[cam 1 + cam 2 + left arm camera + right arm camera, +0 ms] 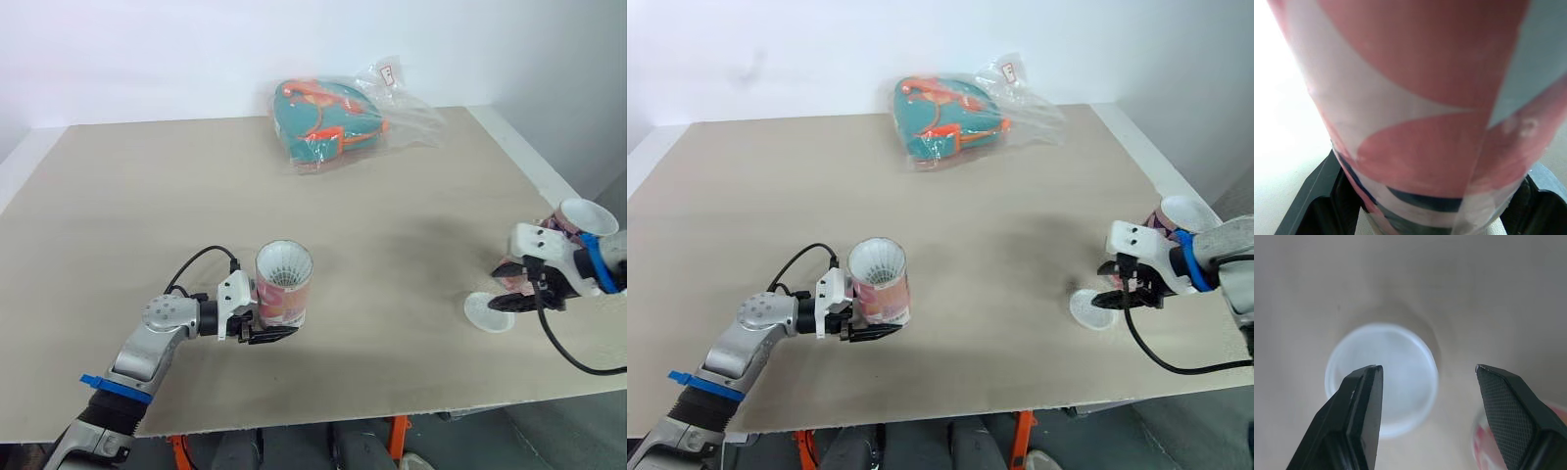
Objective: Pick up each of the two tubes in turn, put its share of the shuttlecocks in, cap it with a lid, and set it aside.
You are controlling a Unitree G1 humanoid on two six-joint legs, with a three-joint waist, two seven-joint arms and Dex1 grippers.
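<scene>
Two tools are sharing this job, and the coming move is resting on the right one. The left tool [270,331] is gripping the tube [284,289] low on its body, fingers closed against both sides, and is holding it upright near the front of the worktop [147,196]. The tube's mouth is facing up and white shuttlecocks [284,264] are showing inside. The lid [488,313] is lying flat on the worktop, well apart from the tube and over toward the robot's right. The right tool [509,302] is hovering just above it with its fingers [1359,406] spread wide, gripping nothing.

In the right wrist view the lid is sitting off-centre in the gap. One finger is hanging over the disc and the other is standing beyond the rim. I judge the right arm is the nearer one, so it is needing a small shift across before closing.

A second tube [586,217] is waiting by the right arm, and a bag [343,117] is lying at the far edge.
</scene>
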